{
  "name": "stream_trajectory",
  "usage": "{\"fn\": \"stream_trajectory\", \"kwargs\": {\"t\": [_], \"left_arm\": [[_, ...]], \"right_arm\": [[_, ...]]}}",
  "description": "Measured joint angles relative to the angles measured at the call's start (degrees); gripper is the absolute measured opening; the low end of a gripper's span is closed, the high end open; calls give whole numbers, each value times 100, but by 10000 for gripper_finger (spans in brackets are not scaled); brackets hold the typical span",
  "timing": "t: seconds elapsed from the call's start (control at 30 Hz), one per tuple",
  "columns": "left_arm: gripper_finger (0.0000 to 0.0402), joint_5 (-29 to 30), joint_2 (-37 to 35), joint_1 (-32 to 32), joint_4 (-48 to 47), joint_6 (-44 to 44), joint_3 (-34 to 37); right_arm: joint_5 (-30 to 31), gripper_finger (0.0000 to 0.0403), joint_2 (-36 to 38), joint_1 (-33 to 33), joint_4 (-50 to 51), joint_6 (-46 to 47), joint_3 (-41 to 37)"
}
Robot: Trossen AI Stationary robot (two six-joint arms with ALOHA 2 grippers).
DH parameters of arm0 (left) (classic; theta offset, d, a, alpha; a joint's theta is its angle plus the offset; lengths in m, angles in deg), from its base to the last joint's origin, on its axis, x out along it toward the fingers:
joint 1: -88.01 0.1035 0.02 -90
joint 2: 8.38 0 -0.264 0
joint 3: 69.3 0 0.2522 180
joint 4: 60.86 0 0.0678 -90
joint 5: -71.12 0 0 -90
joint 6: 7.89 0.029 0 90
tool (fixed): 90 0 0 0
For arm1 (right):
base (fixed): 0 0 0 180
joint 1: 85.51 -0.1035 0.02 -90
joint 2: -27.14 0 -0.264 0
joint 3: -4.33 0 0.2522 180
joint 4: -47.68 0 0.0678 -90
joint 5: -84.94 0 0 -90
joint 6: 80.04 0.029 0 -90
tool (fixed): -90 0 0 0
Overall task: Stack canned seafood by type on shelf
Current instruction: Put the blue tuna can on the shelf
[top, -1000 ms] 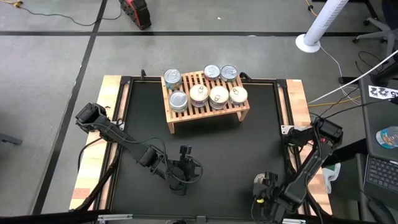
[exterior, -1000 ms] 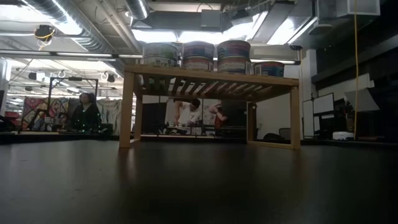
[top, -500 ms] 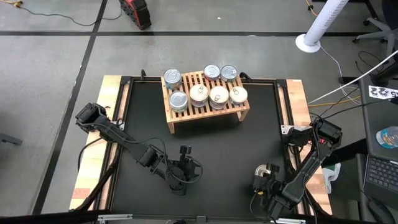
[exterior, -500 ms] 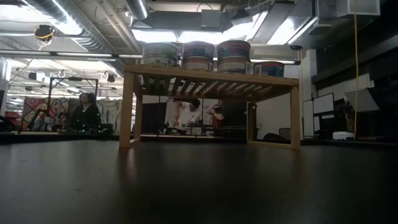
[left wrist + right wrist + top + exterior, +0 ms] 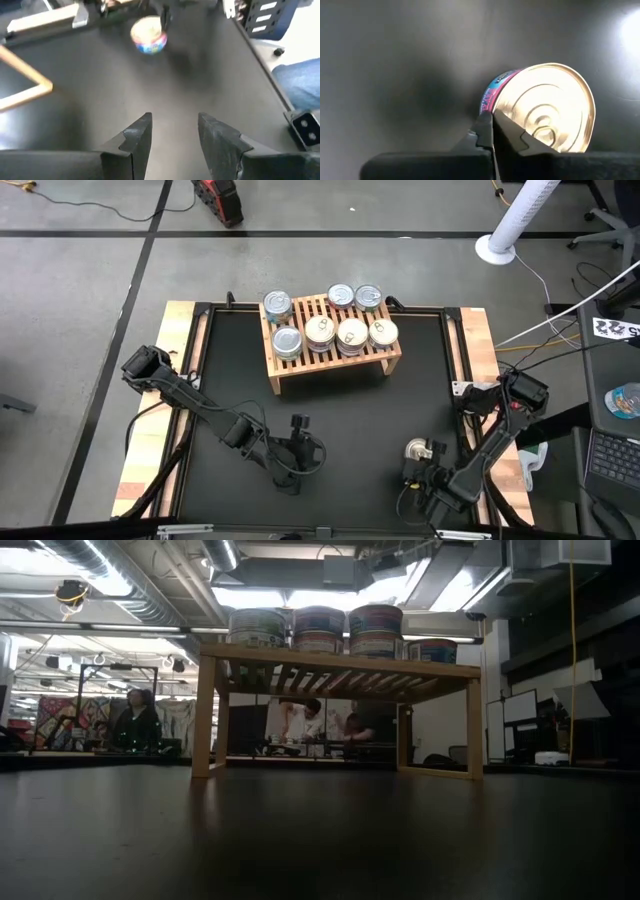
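Silver-lidded can [image 5: 419, 451] now uncovered just ahead of right gripper [image 5: 492, 131] | fingers now pressed together, empty | left gripper [image 5: 172, 131] unchanged, parted, empty

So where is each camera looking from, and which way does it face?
High: overhead, straight down on black table; both arms show.
Low: tabletop height, facing the light-wood slatted shelf; no arm shows.
Left wrist: past open left gripper toward a loose round silver-lidded tin.
Right wrist: past shut right gripper, close on that tin.
Both wrist views share it.
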Motion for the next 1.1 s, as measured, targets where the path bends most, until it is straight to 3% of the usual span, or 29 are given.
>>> {"fn": "stream_trajectory", "kwargs": {"t": [0.33,0.67,1.1], "left_arm": [[154,-3,69,-2,1211,1138,0],[155,-63,665,0,1935,2597,1],[155,-48,1403,287,2032,2754,2]], "right_arm": [[248,2,-2,203,-73,-12,0],[569,1,-2,499,-744,-552,2],[650,0,-4,1475,-2386,-2060,2]]}}
